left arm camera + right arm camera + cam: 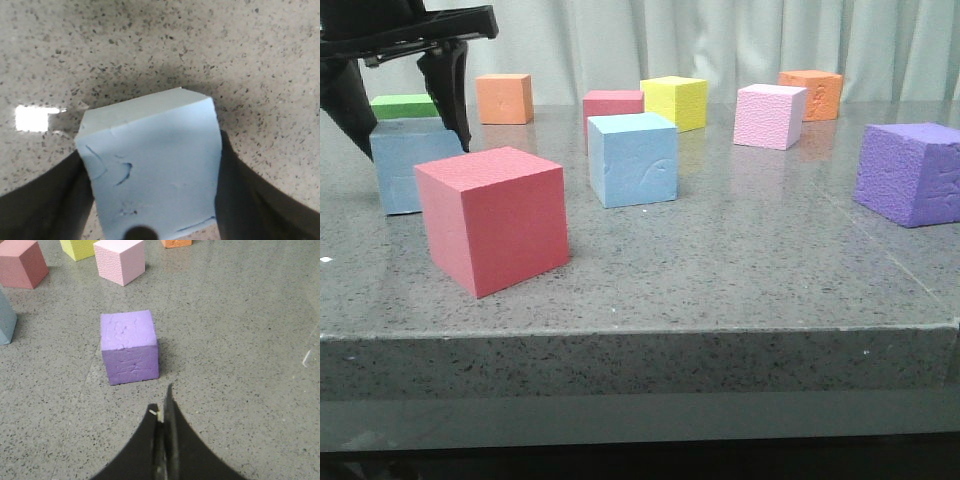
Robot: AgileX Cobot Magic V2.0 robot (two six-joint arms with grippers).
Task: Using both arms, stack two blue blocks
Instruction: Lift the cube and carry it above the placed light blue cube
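- While the left end effector (150, 200) has its dark fingers (45, 200) pressed on both sides of one blue block (150, 170), that block sits at far left of the tabletop (740, 270), partly hidden behind the red cube (492, 220) in front view.
- Can't tell from these views whether the block is off the surface yet; wrist view shows a shadow under it, front view hides its base.
- 2nd blue block (633, 158) stands mid-tabletop, to the right of the held one and apart from it, w/ the red cube near both.
- Key relation: target lies to the robot's right of the left end effector, so the carry goes rightward, then down onto the 2nd block's top face. Cubes, so no long axis to align, only faces to square up.
- Right end effector (162, 415): fingers pinched together, holding nothing, hanging near the purple cube (129, 346), on the far right side.
- Judgement: left arm is nearer and already loaded; right arm could steady the base block.
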